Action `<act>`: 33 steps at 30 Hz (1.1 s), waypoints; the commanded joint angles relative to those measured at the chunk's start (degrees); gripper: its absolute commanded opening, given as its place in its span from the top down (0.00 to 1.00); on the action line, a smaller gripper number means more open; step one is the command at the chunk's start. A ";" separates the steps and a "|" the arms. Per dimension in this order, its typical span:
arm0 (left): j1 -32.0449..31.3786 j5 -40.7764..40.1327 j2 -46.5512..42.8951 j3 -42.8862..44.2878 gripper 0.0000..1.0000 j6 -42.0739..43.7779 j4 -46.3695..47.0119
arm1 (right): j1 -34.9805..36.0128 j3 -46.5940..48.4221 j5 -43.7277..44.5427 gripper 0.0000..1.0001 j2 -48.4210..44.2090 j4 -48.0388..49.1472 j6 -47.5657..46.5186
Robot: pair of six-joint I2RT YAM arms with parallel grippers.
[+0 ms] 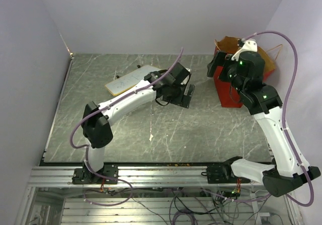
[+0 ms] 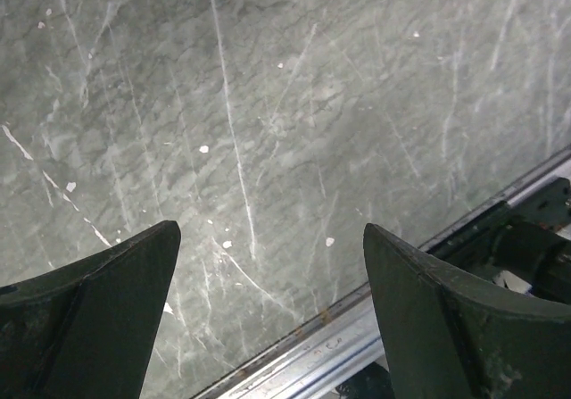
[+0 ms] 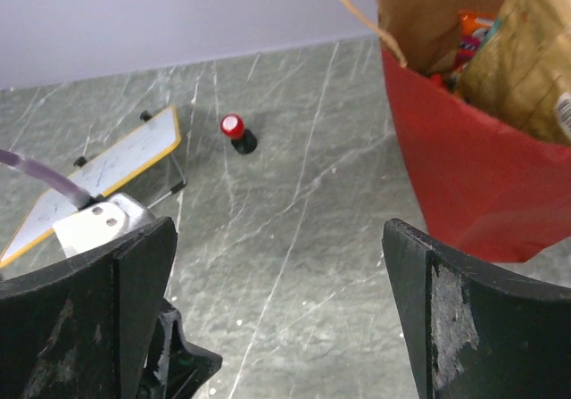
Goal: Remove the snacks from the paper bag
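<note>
The paper bag [image 1: 225,91], red outside and brown inside, stands open at the table's back right. In the right wrist view the bag [image 3: 464,176] fills the right side, and orange and red snack packets [image 3: 468,37] show inside its mouth beside a tan packet. My right gripper [image 1: 221,66] is open and empty, hovering just left of the bag and above the table [image 3: 277,310]. My left gripper [image 1: 183,95] is open and empty over the middle of the table, with only bare marble between its fingers [image 2: 272,301].
A flat white board with a yellow edge [image 1: 128,79] lies at the back centre-left. A small red-and-black cylinder [image 3: 235,131] stands near it. The metal rail [image 2: 357,345] at the table's near edge shows in the left wrist view. Walls close the left and back sides.
</note>
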 commanded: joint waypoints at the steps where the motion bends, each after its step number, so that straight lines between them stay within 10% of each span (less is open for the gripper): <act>1: 0.47 -3.23 1.69 2.79 0.05 2.59 3.37 | -0.29 1.98 6.09 0.00 -0.33 2.85 -3.16; 23: 11.54 6.99 -24.05 -11.19 0.05 -0.64 5.80 | -11.26 27.68 3.24 0.02 31.62 -6.63 -13.29; 33: 11.50 6.73 -33.24 -11.34 0.05 -0.47 -2.65 | -11.42 33.36 -0.09 0.45 38.57 -6.87 -18.04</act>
